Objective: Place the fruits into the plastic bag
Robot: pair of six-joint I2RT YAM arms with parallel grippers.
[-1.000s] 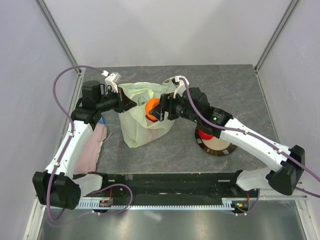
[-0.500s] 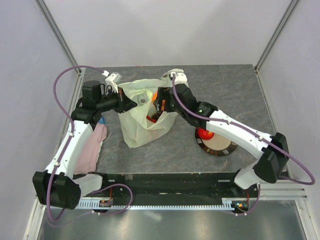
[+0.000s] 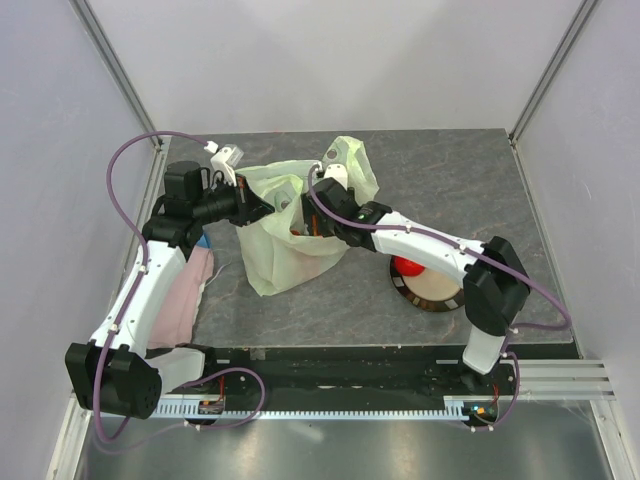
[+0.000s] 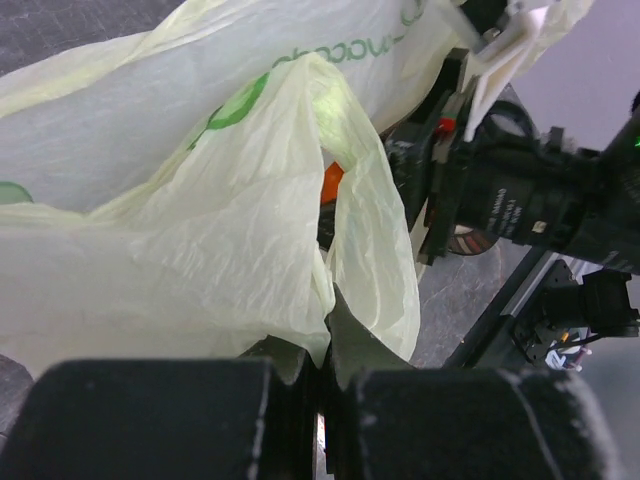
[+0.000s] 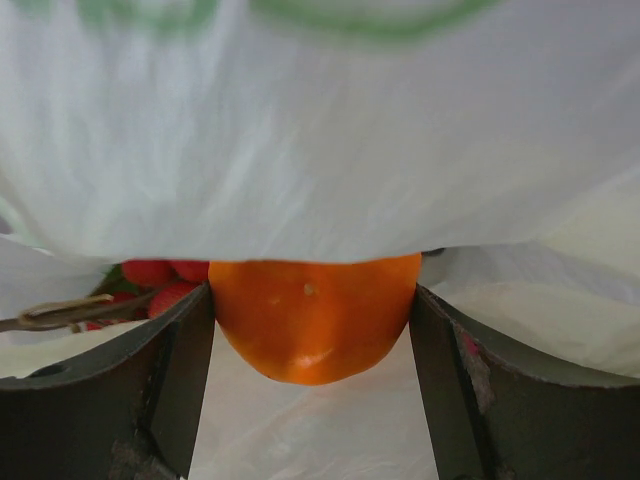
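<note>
Right wrist camera is showing me the orange (image 5: 310, 340) sitting squarely between the two fingers of the right gripper (image 5: 312, 300). Both pads are pressing against its sides, so the jaws are standing wide but clamped on the fruit. Just past the fingertips, the plastic bag (image 5: 300, 130) is draping over the top of the orange, and more pale film is lying beneath it. Beside this gripper's left finger, a few small red fruits (image 5: 160, 272) are peeking out from deeper inside the bag.

From the top external camera I am seeing the right gripper reaching into the bag's open mouth. The left gripper (image 3: 255, 208) is meeting the bag's rim on the opposite side. On the left wrist camera its fingers are pinched tight together on a gathered fold of the film, holding that edge up, and a sliver of orange is showing beyond the fold.

Back along the right forearm, well behind the gripper, a red apple (image 3: 408, 266) is resting on the plate (image 3: 445, 298). A pink cloth (image 3: 180, 300) is lying on the table (image 3: 450, 180) under the left arm.
</note>
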